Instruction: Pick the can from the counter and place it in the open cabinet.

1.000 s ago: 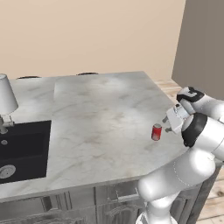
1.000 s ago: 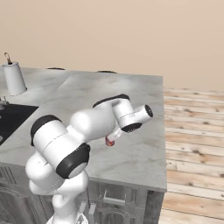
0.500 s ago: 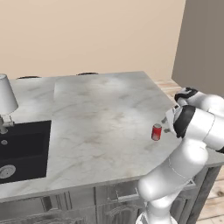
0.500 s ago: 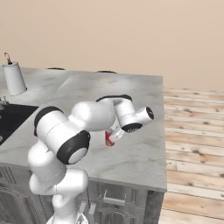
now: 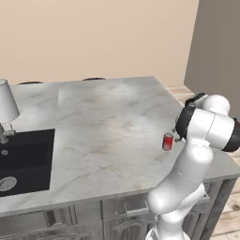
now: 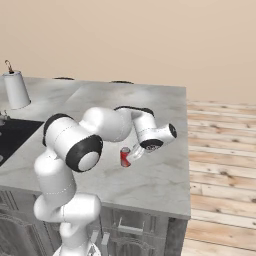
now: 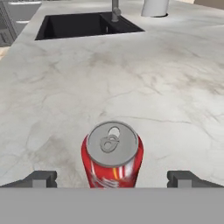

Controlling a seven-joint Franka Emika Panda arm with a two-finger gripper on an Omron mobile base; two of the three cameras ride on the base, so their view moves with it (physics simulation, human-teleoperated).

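Note:
The can, small and red with a silver top, stands upright near the right edge of the pale marble counter. My gripper is low over the counter and open. In the hand view the can sits centred between the two dark fingertips, with clear gaps on both sides, so nothing is gripped. In the left base view my forearm covers most of the hand, just right of the can. A grey cabinet is in view below the counter.
A black sink with a faucet is cut into the counter's far left. A white cone-shaped object stands behind it. A tall grey-brown panel rises right of the counter, above wooden floor.
My arm has swung its elbow and brought the hand down and closer to the can, so the fingers are now just short of it. The can has not moved, and the jaws have stayed open.

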